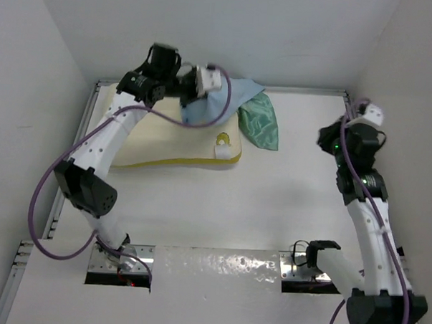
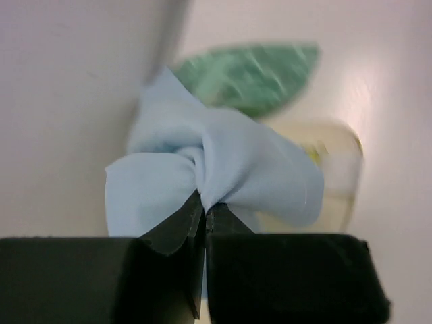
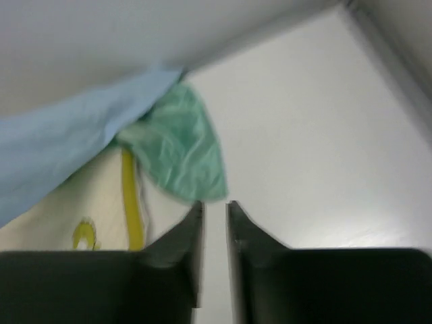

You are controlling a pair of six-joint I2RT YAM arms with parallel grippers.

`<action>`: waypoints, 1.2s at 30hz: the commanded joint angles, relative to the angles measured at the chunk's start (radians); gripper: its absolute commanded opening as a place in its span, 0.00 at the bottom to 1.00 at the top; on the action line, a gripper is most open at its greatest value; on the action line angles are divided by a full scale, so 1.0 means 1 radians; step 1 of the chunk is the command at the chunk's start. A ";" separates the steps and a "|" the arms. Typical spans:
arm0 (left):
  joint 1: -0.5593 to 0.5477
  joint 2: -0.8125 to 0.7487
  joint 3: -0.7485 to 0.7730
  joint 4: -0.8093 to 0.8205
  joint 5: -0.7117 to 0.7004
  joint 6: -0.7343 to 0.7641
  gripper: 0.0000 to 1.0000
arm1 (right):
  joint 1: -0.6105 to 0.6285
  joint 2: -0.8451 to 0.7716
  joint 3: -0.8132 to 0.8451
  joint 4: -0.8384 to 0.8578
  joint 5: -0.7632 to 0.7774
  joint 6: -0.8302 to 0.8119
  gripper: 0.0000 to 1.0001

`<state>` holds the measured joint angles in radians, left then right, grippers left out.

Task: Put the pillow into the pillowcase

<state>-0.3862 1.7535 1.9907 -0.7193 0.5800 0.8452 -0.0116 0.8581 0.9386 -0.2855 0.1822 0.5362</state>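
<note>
Blue pillowcase point(image 2: 223, 169) bunches, pinched inside the left gripper point(image 2: 204, 209).

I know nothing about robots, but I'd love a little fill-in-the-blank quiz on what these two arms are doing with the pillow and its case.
1. The left gripper is shut on the light ___ side of the pillowcase.
2. The pillow lying on the table has a ___ trim along its edge.
3. The right gripper, off to the side of the pillow, holds ___.

Missing words: blue; yellow; nothing.
</note>
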 commanded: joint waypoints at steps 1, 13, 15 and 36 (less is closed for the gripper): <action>-0.028 -0.197 -0.198 -0.582 0.049 0.676 0.00 | 0.094 0.062 -0.011 -0.047 -0.152 0.010 0.34; -0.060 -0.467 -0.837 -0.312 -0.203 0.346 1.00 | 0.183 0.537 0.262 -0.015 -0.256 -0.013 0.89; 0.019 -0.441 -0.764 -0.208 -0.166 0.070 0.98 | 0.193 0.606 0.337 0.017 -0.283 -0.007 0.61; 0.213 0.399 -0.050 0.135 -0.114 -0.597 0.53 | 0.252 1.575 1.076 0.221 -0.546 0.249 0.80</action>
<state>-0.1711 2.1620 1.8820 -0.6247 0.4747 0.2829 0.2287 2.4237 1.9755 -0.1299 -0.3138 0.7223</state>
